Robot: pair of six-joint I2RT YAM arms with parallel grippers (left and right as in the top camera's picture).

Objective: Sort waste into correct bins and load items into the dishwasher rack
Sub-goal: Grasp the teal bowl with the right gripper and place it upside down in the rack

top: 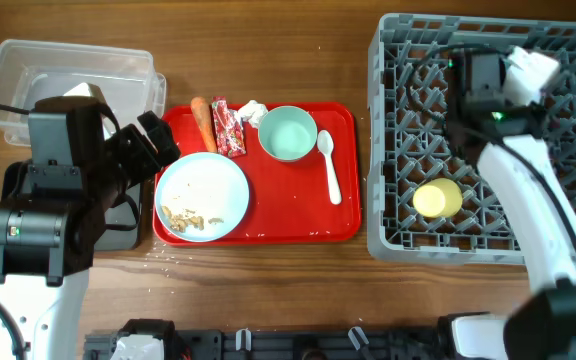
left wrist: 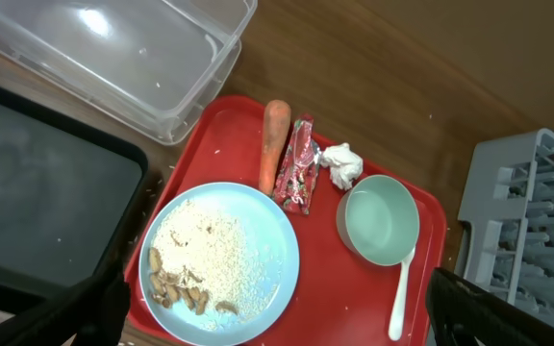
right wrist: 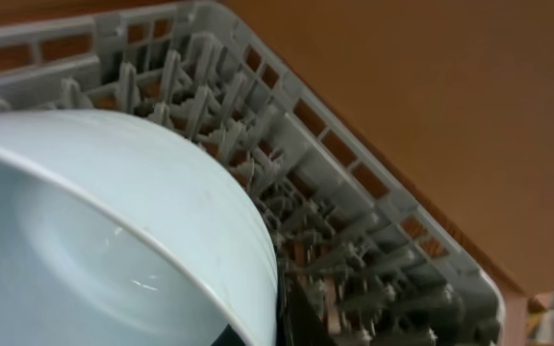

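Note:
On the red tray lie a pale blue plate with rice-like scraps, an orange carrot, a red patterned wrapper, a crumpled tissue, a mint-green bowl and a white spoon. My left gripper is open and empty above the plate's near edge. My right gripper is over the grey dishwasher rack, shut on the rim of a small light blue bowl. A yellow cup sits in the rack.
A clear plastic tub stands at the far left, and it looks empty in the left wrist view. A black tray lies in front of it, mostly under my left arm. The rack's pegs stand close around the bowl.

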